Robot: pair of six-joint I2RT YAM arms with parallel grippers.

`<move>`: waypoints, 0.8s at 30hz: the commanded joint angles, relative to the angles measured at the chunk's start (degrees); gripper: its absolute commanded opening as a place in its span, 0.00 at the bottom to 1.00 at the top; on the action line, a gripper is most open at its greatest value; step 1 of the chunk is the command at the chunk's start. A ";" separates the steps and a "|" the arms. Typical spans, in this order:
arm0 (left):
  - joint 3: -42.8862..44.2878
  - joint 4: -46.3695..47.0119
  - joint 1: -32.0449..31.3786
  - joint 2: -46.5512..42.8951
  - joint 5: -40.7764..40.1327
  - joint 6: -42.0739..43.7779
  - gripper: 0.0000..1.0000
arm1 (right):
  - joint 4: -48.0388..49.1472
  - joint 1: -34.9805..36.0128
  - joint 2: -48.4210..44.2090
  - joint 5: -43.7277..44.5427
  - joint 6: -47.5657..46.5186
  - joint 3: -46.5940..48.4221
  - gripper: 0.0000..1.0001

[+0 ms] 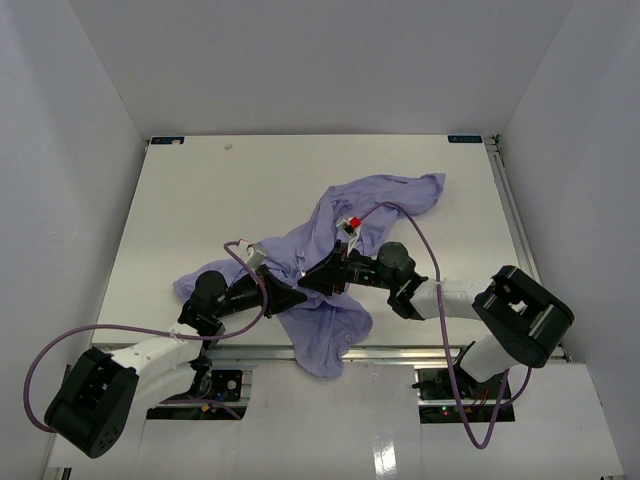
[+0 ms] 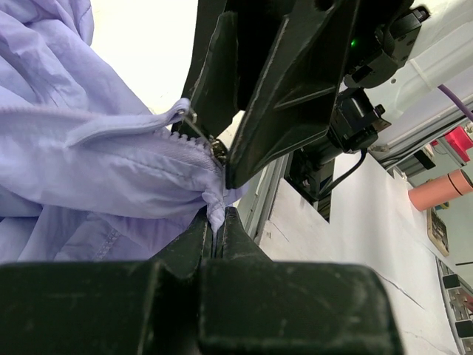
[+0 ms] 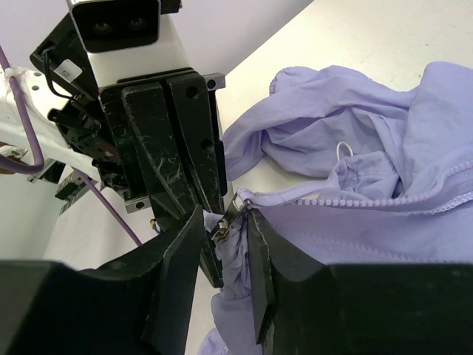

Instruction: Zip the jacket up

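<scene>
— Where's the jacket?
— Diagonal: worktop near edge toward far-right corner; bare room far-left.
— End effectors?
— Left end effector clamps its hem; right end effector apart around the zipper pull.

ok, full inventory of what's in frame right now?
jacket: 1, lavender, crumpled mid-table, reaching the near edge
zipper slider: 1, metal, at the zip's end
table: 1, white, under the jacket
walls: 3, white, around the table
cables: 2, purple, one looping off each arm
left gripper: 1, black, shut on the jacket's edge below the slider
right gripper: 1, black, fingers either side of the slider, grip unclear
</scene>
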 commanded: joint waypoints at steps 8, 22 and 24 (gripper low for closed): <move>0.55 -0.64 -0.12 -0.20 0.55 0.78 0.00 | 4.51 0.38 0.60 -0.23 -2.44 3.00 0.32; 0.55 -0.66 -0.12 -0.12 0.56 0.61 0.00 | 3.57 0.39 -0.42 2.60 -4.36 2.42 0.14; 0.47 -0.57 -0.12 -0.03 0.55 0.61 0.00 | 3.65 0.40 -1.06 4.48 -4.67 1.66 0.13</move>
